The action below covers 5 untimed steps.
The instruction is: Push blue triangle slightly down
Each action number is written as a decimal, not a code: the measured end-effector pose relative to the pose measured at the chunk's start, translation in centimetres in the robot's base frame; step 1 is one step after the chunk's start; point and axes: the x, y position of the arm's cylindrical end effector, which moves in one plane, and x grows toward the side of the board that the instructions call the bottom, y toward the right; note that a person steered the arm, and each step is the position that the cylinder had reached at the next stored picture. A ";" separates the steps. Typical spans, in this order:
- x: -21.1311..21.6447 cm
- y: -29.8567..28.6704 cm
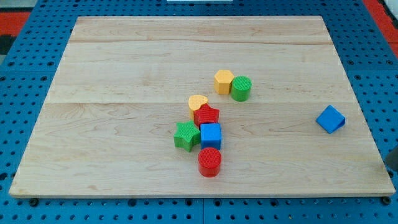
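The blue triangle lies alone near the board's right edge, about halfway down the view. A dark blurred shape at the view's far right edge looks like my rod. My tip is below and to the right of the blue triangle, well apart from it, at or just past the wooden board's right edge.
A cluster sits mid-board: yellow heart, red star, green star, blue cube, red cylinder. Above it, a yellow hexagon touches a green cylinder. Blue pegboard surrounds the board.
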 end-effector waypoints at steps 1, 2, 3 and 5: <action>-1.5 1.5; -6.1 -1.3; -9.8 -2.6; -9.0 -10.5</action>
